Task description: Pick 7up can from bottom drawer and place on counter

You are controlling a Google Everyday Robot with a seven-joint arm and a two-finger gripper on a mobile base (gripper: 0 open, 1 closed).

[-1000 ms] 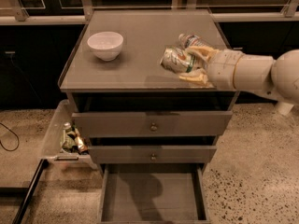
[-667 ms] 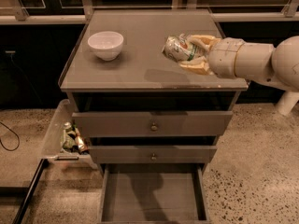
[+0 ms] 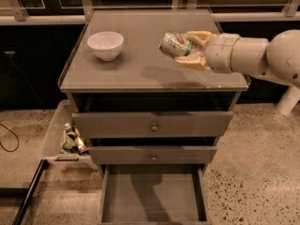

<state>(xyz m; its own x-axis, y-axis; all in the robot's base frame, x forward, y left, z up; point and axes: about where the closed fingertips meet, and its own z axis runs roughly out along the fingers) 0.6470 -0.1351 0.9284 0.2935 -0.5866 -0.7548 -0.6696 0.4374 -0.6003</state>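
My gripper (image 3: 190,49) reaches in from the right and is shut on the 7up can (image 3: 172,44), a silver-and-green can held on its side above the right half of the counter (image 3: 136,71). The can's shadow falls on the glossy top just below it. The bottom drawer (image 3: 152,197) is pulled open at the foot of the cabinet and its flat floor is bare.
A white bowl (image 3: 105,45) stands on the counter's left side. Two knobbed drawers (image 3: 153,125) sit slightly open above the bottom drawer. A clear bin (image 3: 65,137) with small items lies on the floor left of the cabinet. A railing runs behind the counter.
My gripper has carried the can up and to the left, further over the counter. The bowl and drawers have not moved.
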